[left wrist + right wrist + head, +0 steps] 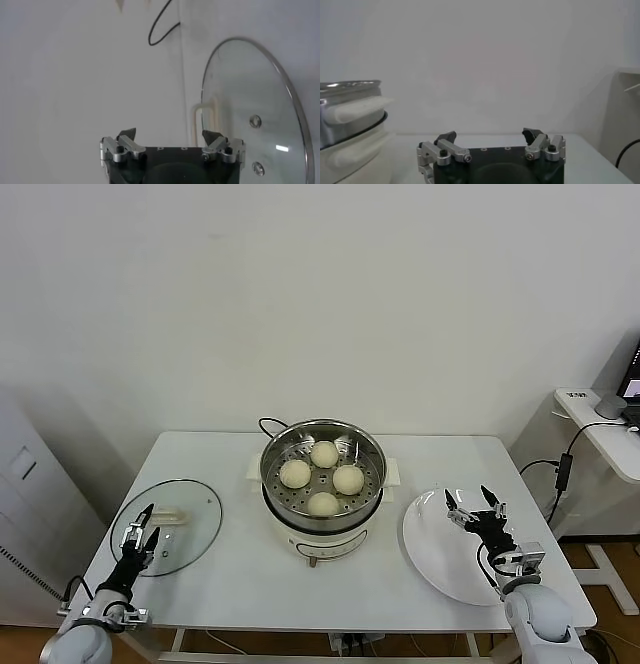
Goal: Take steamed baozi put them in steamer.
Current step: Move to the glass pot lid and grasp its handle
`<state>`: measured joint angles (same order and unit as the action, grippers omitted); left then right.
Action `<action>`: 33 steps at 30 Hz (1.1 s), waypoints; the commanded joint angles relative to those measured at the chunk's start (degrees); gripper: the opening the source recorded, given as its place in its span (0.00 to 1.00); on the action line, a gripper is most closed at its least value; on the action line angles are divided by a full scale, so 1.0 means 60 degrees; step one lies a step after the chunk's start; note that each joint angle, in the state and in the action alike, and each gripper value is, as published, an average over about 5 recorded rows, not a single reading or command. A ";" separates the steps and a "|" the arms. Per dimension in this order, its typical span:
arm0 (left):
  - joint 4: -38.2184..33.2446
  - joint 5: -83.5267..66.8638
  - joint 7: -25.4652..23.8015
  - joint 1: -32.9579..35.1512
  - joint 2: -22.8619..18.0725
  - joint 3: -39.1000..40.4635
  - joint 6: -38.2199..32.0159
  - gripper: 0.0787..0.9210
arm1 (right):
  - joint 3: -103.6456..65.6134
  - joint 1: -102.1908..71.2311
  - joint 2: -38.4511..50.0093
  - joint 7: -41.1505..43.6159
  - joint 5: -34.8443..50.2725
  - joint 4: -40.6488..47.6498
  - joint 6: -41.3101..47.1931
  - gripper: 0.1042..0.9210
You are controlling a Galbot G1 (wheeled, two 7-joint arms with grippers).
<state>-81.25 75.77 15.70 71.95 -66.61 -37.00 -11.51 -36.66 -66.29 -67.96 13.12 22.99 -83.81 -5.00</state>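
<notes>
Steamed baozi [322,478], all four, sit inside the steamer [322,489] at the tabletop's [250,579] centre. Left gripper [139,533] hovers over the glass lid [170,527], right gripper [473,510] over the white plate [440,559]; both fingers spread wide, holding nothing.

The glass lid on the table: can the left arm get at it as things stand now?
Probably yes. The left gripper hovers open over the near edge of the glass lid, which lies flat on the table with nothing on top; the steamer stands well aside.
</notes>
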 commanded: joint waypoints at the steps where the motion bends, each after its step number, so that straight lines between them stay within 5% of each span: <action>1: 0.0655 0.0318 0.0128 -0.0755 -0.0118 0.0087 -0.0065 0.88 | 0.0067 0.0054 -0.0011 0.0033 -0.0070 0.0145 -0.0024 0.88; 27: 0.1559 -0.0556 -0.0712 -0.2061 -0.0124 0.0666 0.0444 0.88 | -0.0147 0.0011 -0.0002 0.0295 -0.0164 0.0326 -0.0152 0.88; 33: 0.1289 -0.0782 -0.0755 -0.1812 -0.0077 0.0647 0.0392 0.72 | -0.0227 -0.0064 0.0012 0.0347 -0.0158 0.0332 -0.0182 0.88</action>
<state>-72.95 73.66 12.44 61.18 -67.25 -33.22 -9.25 -37.72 -66.57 -67.84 15.10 22.02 -81.87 -6.03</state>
